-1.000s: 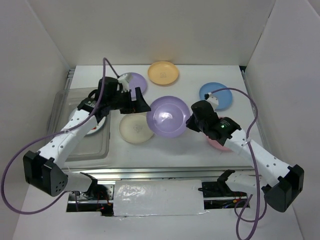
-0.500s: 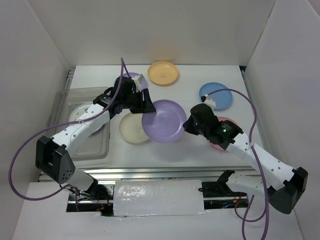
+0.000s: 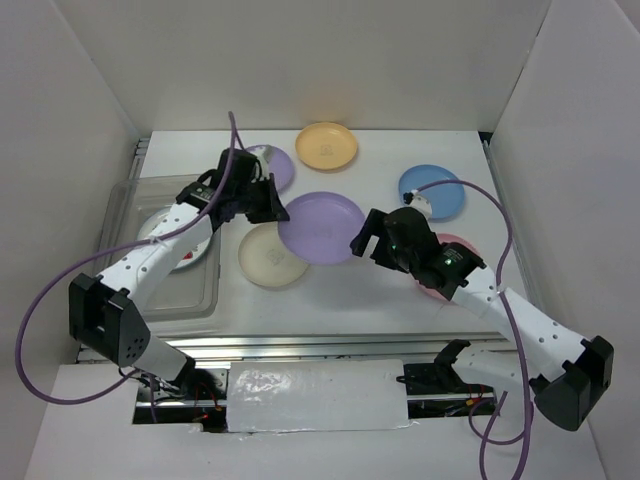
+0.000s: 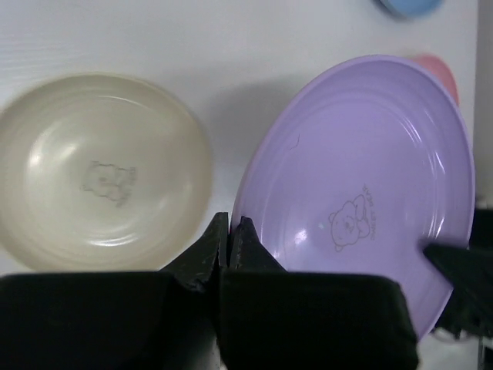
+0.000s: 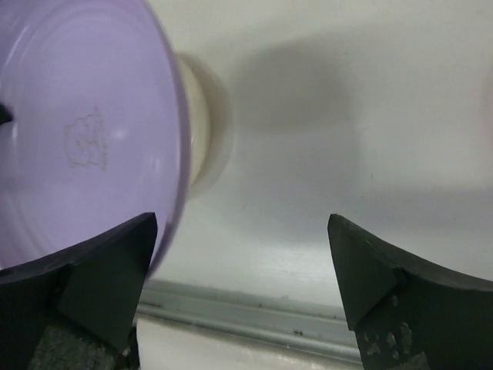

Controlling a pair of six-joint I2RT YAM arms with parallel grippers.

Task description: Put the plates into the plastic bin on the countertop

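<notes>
L pincer [image 4: 231, 235] is clamped on rim of lilac plate [image 4: 362, 185], held ahead of it; bin [image 3: 120, 200] lies behind. R pincer [image 5: 239, 231] is spread wide, empty. Plate judged light, stiff, slick; best gripped at rim.

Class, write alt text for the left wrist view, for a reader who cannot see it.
The left gripper is shut on the near rim of a lilac plate filling the right half. A cream plate lies on the white countertop to its left; edges of a blue plate and a pink plate show top right.
</notes>
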